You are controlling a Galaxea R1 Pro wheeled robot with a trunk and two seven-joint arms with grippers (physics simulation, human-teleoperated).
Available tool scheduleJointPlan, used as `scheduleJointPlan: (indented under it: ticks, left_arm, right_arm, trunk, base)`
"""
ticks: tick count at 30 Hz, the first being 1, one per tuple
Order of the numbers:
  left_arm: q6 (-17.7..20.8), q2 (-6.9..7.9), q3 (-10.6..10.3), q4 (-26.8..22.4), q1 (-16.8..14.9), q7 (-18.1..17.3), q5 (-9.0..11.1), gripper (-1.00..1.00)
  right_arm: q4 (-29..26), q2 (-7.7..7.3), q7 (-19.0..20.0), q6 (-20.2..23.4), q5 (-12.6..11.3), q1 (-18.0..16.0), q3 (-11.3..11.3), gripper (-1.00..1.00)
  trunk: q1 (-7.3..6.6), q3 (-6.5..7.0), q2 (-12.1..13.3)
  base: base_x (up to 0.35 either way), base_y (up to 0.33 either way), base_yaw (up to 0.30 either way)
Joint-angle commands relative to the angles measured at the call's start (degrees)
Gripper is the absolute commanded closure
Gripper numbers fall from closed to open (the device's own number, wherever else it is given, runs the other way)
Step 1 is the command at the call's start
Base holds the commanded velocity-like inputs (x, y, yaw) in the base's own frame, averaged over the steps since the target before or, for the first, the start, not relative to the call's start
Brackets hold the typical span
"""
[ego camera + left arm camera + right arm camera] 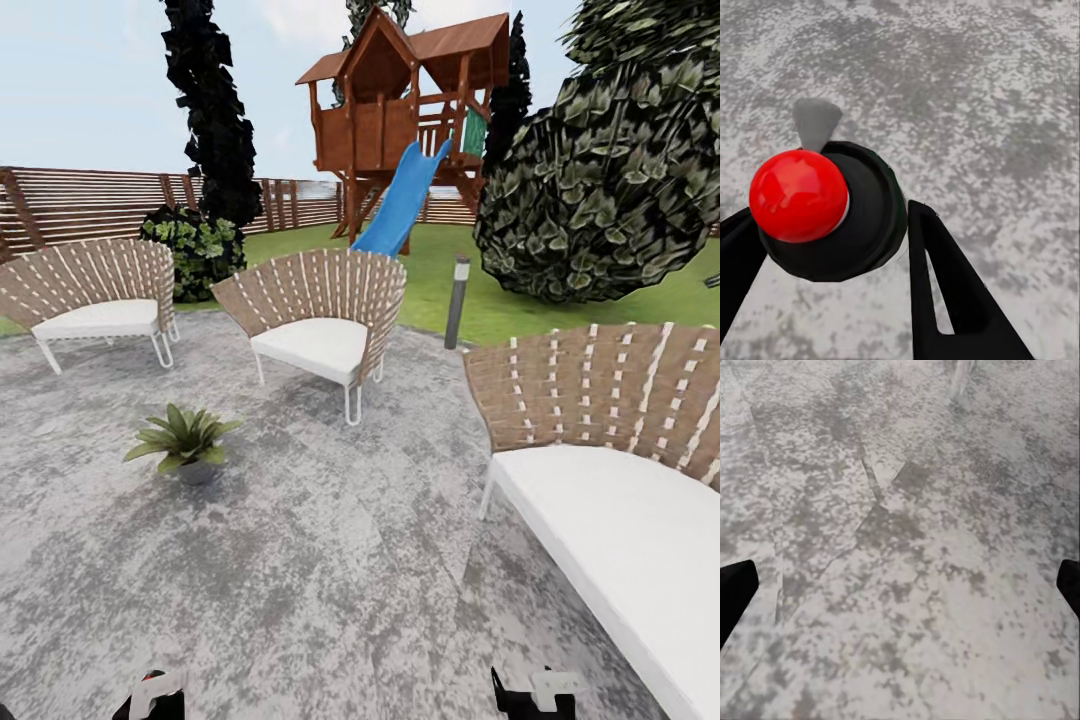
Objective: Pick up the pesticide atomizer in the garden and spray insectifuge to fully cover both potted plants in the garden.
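My left tool point(832, 247) clamped on the pesticide atomizer point(832, 217), red-capped top facing me, right tool point(900, 585) spread wide over the stone patio point(330, 560), 1 potted plant point(185, 440) ahead-left, 3 wicker chairs point(320, 320) around.

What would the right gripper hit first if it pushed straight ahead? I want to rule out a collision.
Probably just the stone patio: the right gripper has its fingers spread wide with nothing between them, pointing down at bare grey paving. How far off the paving lies is unclear.
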Motion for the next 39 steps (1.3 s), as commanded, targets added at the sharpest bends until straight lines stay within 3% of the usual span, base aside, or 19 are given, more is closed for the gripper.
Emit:
scheduleJointPlan:
  ticks: [1,16,39]
  left_arm:
    - [-0.2,-0.01,-0.03,0.08,-0.05,0.04,0.09,1.0]
    - [-0.2,-0.01,-0.03,0.06,-0.05,0.01,0.09,1.0]
    - [-0.2,-0.01,-0.1,0.07,-0.05,0.0,0.09,1.0]
  right_arm:
    - [0.03,-0.01,-0.14,-0.17,0.51,-0.02,-0.35,-1.0]
    - [0.03,-0.01,-0.14,-0.17,0.51,-0.02,-0.35,-1.0]
    - [0.03,-0.01,-0.14,-0.17,0.51,-0.02,-0.35,-1.0]
  trunk:
    - [0.02,-0.05,-0.02]
    - [0.02,-0.05,-0.02]
    - [0.02,-0.05,-0.02]
  base:
    - [0.339,0.092,0.279]
    - [0.339,0.07,0.279]
    - [0.298,-0.039,0.279]
